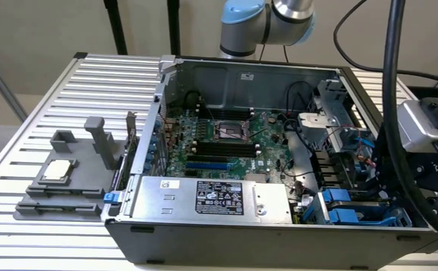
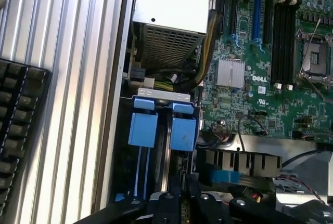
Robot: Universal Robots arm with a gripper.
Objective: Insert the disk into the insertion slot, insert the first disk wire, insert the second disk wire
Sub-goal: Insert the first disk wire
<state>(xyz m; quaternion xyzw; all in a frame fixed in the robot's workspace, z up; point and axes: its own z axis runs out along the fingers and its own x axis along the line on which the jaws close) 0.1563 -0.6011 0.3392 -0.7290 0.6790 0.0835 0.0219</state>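
Your fingers (image 2: 167, 199) show as black linkage drawn close together in the wrist view, but you cannot tell from here whether they clamp anything or merely hover. The gripper (image 2: 183, 195) hangs right over the flat silver-grey hard disk in its bright blue plastic frame (image 2: 182, 133). The disk stands edge-on with its two blue tabs side by side, seemingly already between the rails of the grey sheet-metal insertion slot (image 2: 161, 95), just beside the green motherboard (image 2: 260, 78). No wire can be made out at the disk

In the exterior view the slot (image 1: 354, 210) sits in the case corner at the exterior view's right, next to the silver power-supply box with the black label (image 1: 211, 197)

Expect the disk to feel dense and rigid, with slick metal faces and little tolerance for knocks; take it by the blue frame's long sides, never the label face or connector end
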